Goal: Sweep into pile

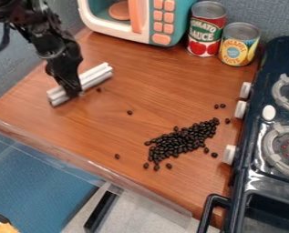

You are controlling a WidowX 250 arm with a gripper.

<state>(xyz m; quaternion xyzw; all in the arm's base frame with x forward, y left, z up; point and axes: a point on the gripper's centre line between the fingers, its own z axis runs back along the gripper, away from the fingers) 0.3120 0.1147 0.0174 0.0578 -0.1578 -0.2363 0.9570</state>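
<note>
Clamping a white bar [96,77], the claw [74,92] hangs well apart from labelled cans [205,34].

We see black robot arm [40,32], built of chunky, angular segments with bulky joints. We note pale glints on dark surfaces, uneven, knobbly outline along links. Dark cable [2,44] curves in smooth loop beside arm. Black gripper [73,93] narrows towards tip; we find finer details too blurred.

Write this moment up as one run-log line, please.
Gripper at white bar | coffee beans mostly heaped near toy stove | stray beans outside heap | sweep apparently unfinished
</note>
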